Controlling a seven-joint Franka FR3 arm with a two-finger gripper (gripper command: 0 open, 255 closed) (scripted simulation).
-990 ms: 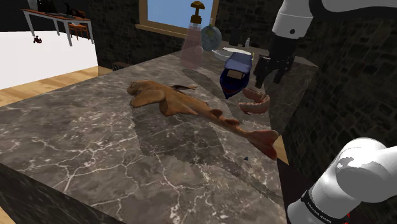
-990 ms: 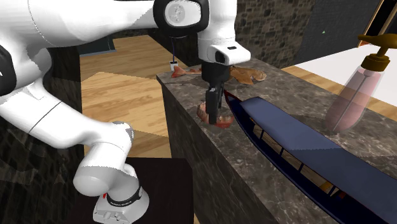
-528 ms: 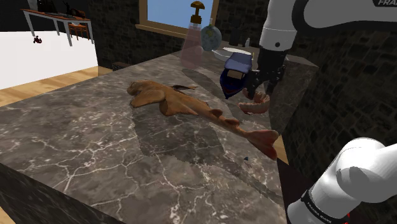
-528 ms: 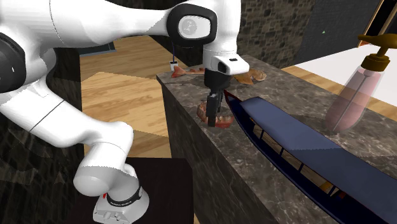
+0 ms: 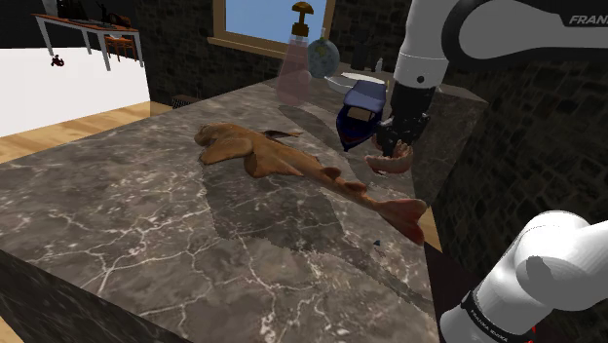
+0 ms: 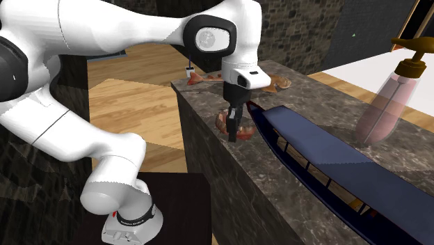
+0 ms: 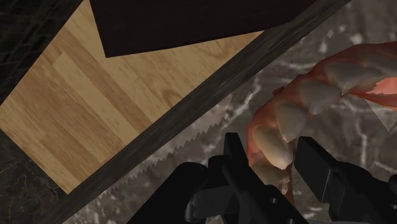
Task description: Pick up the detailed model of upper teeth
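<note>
1. One white Franka arm [image 5: 458,29] [image 6: 104,42], bent over from the shoulder view's lower right toward the counter's far right edge. Grey letters "FRAN" legible on the upper link, cut off by the picture's border.
2. Black two-finger gripper [image 5: 395,146] [image 6: 231,129] [image 7: 272,151], pointing down at the counter's edge. Fingers [image 7: 235,159] clenched on one end of the teeth model, a back tooth and its gum clasped between them in the wrist view.
3. Upper teeth model [image 5: 390,164] [image 6: 241,134] [image 7: 305,95]: pink-red gum arch set with off-white teeth. Resting on the counter close to its edge, just beside the bow of the boat model, near the shark's tail.
4. Dark grey marble counter [image 5: 146,214] [image 6: 278,188] [image 7: 356,133], veined in white.
5. Brown flat-bodied shark figure [image 5: 263,151] [image 6: 271,82], stretched along the counter, reddish tail fin nearest the stand.
6. Boat model [image 5: 361,112] [image 6: 320,163] with dark blue hull and paler deck fittings, bow toward the gripper in the second exterior view.
7. Translucent pink pump bottle [image 5: 292,68] [image 6: 386,97] with brown pump head, upright beyond the boat, before a window [image 5: 258,19] in the shoulder view.
8. Dark ring on the arm's base joint [image 5: 487,317] [image 6: 129,221], bearing small white lettering too small to read.
9. Dark box stand [image 6: 188,202] on a light wooden floor [image 6: 132,104] [image 7: 95,108], close against the counter's side.
</note>
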